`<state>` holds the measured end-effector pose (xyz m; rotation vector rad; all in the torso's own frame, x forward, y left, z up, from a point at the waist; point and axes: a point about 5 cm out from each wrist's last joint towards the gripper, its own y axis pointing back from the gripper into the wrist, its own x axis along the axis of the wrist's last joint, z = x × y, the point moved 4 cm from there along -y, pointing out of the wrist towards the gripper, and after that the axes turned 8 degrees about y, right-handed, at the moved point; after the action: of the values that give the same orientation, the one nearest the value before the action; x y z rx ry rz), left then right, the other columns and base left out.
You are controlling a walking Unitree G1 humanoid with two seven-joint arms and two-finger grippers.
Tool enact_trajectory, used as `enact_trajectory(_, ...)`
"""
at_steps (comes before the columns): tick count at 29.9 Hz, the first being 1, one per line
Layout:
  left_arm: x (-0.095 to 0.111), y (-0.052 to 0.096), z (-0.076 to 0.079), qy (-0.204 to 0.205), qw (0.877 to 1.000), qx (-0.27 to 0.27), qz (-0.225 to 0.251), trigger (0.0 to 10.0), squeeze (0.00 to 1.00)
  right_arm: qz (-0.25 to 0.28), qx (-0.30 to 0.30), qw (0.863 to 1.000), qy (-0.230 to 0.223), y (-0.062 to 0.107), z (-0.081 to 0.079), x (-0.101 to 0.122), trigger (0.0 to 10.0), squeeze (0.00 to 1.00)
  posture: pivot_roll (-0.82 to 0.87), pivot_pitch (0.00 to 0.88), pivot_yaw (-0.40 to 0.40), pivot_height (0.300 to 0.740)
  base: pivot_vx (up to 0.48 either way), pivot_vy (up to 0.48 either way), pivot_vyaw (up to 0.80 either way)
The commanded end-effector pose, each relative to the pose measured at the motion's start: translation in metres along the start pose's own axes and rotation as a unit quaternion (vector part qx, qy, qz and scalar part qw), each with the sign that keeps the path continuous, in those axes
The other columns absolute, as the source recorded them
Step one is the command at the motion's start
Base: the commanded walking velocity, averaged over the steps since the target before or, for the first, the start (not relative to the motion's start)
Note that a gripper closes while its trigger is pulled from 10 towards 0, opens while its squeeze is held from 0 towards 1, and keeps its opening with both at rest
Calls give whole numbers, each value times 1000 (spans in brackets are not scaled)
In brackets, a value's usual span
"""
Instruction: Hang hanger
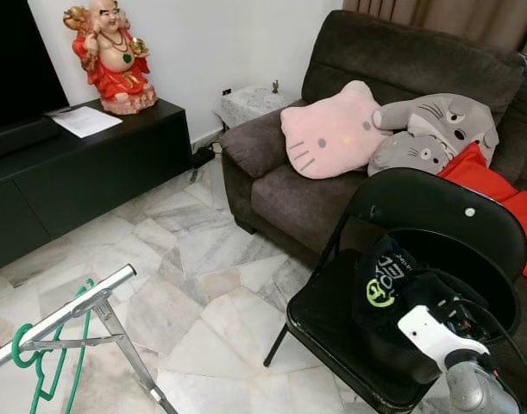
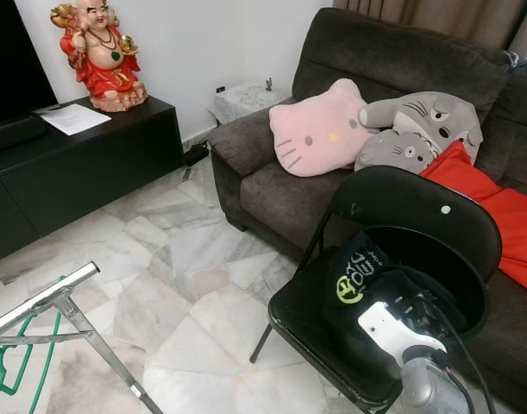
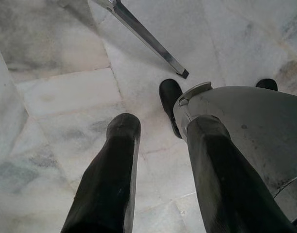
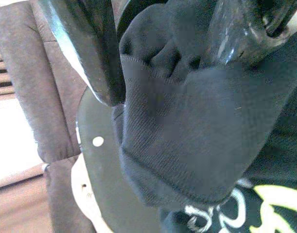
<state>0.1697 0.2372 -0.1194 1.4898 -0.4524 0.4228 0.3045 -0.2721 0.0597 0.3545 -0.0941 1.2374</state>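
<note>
Black garment (image 1: pixel 392 297), green-and-white printed logo, lettering not legible, heaped in black tub on black folding chair (image 1: pixel 436 216) seat, near right. Right gripper (image 4: pixel 163 53) fingers open around garment fold. Green hanger (image 1: pixel 39 366) hooked on silver drying rack bar (image 1: pixel 60 315), near left, well apart from right gripper. Left gripper (image 3: pixel 160 141) fingers apart, nothing between, above marble floor (image 1: pixel 203 259).
</note>
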Motion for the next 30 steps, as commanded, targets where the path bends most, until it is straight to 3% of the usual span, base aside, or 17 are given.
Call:
enact_trajectory(1, -7, 2, -3, -2, 1000, 6, -13, 10000, 0, 11, -12, 1000, -7, -2, 4, 6, 10000, 0, -40, 46, 5, 740, 0, 0, 0)
enact_trajectory(6, -7, 2, -3, -2, 1000, 6, -13, 10000, 0, 22, -21, 999, -12, -1, 7, 9, 10000, 0, -40, 46, 5, 740, 0, 0, 0)
enact_trajectory(14, -7, 2, -3, -2, 1000, 7, -13, 10000, 0, 48, -71, 996, -25, -1, 26, 20, 10000, 0, -41, 45, 5, 740, 0, 0, 0)
enact_trajectory(16, -7, 2, -3, -3, 1000, 7, -13, 10000, 0, 80, -78, 992, -51, -2, 31, 30, 10000, 0, -41, 46, 5, 740, 0, 0, 0)
enact_trajectory(20, -7, 2, -3, -3, 1000, 7, -13, 10000, 0, 89, -69, 992, -52, -2, 27, 33, 10000, 0, -41, 46, 4, 740, 0, 0, 0)
enact_trajectory(26, -7, 1, -3, -3, 1000, 6, -13, 10000, 0, 82, -13, 995, -56, -4, 7, 32, 10000, 0, -40, 46, 6, 740, 0, 0, 0)
enact_trajectory(30, -7, 1, -3, -3, 1000, 6, -13, 10000, 0, 82, -13, 995, -56, -4, 7, 32, 10000, 0, -40, 46, 6, 740, 0, 0, 0)
